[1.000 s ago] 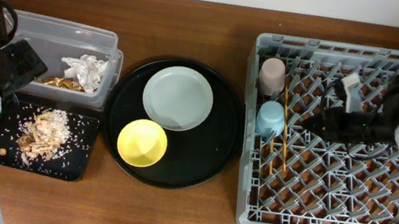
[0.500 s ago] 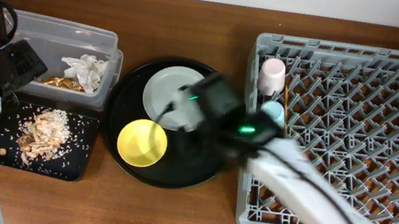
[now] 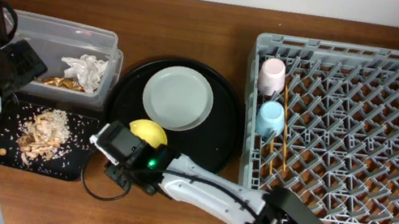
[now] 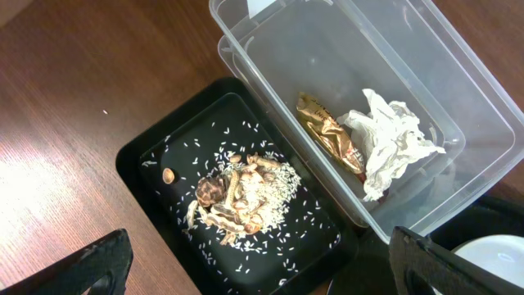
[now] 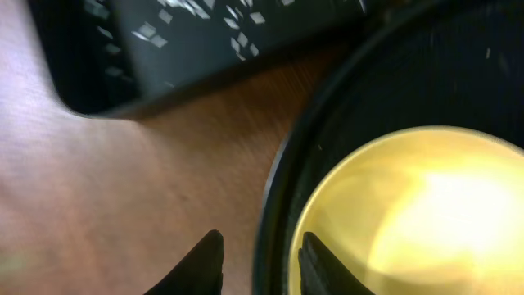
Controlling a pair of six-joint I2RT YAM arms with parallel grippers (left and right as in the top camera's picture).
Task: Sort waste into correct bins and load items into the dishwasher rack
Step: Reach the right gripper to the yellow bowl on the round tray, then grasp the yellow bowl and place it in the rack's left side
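The right pincer (image 5: 260, 264) has swung from the dishwasher rack (image 3: 343, 137) to the yellow bowl (image 3: 148, 131), jaws closing, empty; the left pincer (image 4: 262, 274) gapes. Bowl likely next.

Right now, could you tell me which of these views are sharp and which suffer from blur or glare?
Overhead: evenly lit and sharp, down to the dishwasher rack pegs. Left wrist: crisp on the crumpled tissue and food scraps; only its own fingertips are soft. Right wrist: blurred throughout, with a bright glare washing out the yellow bowl.
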